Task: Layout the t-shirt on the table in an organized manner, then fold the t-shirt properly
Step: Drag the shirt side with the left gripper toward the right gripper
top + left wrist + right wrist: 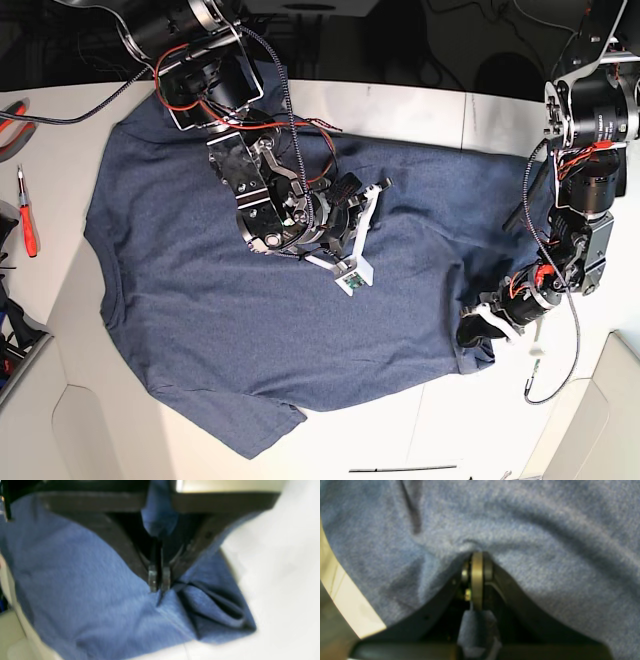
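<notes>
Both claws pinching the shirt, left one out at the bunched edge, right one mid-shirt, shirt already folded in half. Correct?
Not quite: the t-shirt is not folded in half. The base view shows it spread open across the table, wrinkled, with only the edge by the left claw bunched up. The rest stands: both claws are shut on fabric, the right claw mid-shirt.

Both arms are showing black metal links with silver joint housings. The right arm [250, 150] is trailing red and black wires plus a braided black cable, and is carrying a white bracket with a small green board at its 5 o'clock end. The left arm [585, 160] is wearing a silver-ringed black cylinder, red wiring and a thin looping black cable. Each claw is presenting dark angled fingers with flat metallic tips.
</notes>
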Robot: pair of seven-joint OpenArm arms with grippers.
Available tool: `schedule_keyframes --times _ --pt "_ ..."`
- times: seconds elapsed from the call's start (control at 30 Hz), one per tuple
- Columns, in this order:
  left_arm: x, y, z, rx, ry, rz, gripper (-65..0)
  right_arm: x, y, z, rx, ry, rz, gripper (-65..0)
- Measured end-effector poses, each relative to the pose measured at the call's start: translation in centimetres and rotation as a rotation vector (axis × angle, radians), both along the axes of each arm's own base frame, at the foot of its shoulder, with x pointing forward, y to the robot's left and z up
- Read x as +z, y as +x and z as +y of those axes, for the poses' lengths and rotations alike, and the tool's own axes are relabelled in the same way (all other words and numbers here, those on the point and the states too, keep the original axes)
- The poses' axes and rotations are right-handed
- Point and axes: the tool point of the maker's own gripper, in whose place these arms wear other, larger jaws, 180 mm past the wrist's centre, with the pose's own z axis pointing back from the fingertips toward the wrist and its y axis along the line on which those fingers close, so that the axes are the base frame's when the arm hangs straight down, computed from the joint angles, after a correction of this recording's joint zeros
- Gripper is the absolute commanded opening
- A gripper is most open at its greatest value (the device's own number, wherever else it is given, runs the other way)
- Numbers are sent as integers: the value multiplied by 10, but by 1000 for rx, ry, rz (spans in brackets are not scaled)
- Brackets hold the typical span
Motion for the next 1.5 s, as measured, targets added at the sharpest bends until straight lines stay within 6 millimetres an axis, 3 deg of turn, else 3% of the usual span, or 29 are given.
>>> schedule_keyframes --times 0.2,0.3,0.43,0.5,0.57,0.67,0.7,0.83,0.93,1.0,1.07,1.27,1.47,1.5 --pt "-24 -29 -52 -89 -173 206 -650 0 0 0 -1 2 -1 -650" --pt "-33 -55 -83 -200 -242 341 -650 0 0 0 0 1 0 -650" --pt "-39 -95 -121 -397 -256 506 -650 0 0 0 0 1 -1 -650" --pt "-39 -101 -130 -448 -230 521 -650 0 0 0 0 1 -1 -650" --pt "-34 -98 -132 -464 -217 499 -650 0 0 0 0 1 0 -650" --pt "-11 -84 -135 -485 -216 415 -439 0 0 0 0 0 0 -650" --pt "1 -77 -138 -490 -224 376 -399 0 0 0 0 0 -1 -650" --pt "43 -55 -138 -497 -221 227 -392 0 0 0 0 1 0 -650" --pt "60 -39 -121 -453 -183 146 -392 0 0 -1 0 -1 -1 -650" --pt "49 -23 -99 -389 -7 92 -394 -1 0 -3 0 -5 -1 -650" --pt "33 -20 -81 -370 154 82 -394 -3 1 -7 -1 -11 -1 -650" --pt "-2 -45 -70 -350 148 157 -394 -3 2 -9 -5 -9 -4 -650" --pt "-18 -61 -71 -349 133 192 -395 -3 2 -10 -6 -9 -4 -650" --pt "-18 -61 -71 -343 126 182 -418 -3 2 -10 -7 -9 -4 -650"
